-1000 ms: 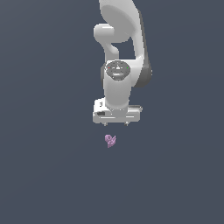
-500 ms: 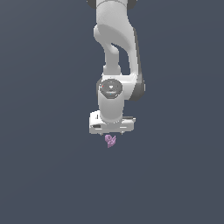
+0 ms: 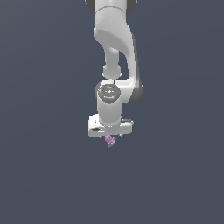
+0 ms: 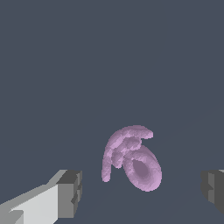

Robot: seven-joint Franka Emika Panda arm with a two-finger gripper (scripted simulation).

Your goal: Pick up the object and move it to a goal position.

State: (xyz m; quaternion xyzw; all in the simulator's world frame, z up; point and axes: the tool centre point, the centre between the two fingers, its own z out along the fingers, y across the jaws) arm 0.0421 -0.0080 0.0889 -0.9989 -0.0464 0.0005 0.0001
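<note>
Jaws spread wide, the gripper (image 4: 140, 188) is still above the pink object (image 4: 131, 158) lying on the grey surface (image 3: 43, 175), having descended from above; further lowering seems next.

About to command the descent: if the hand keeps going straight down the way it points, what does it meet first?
The pink-purple object, which sits between the open fingers in the wrist view and just under the hand in the exterior view. Remaining depth is unclear.
</note>
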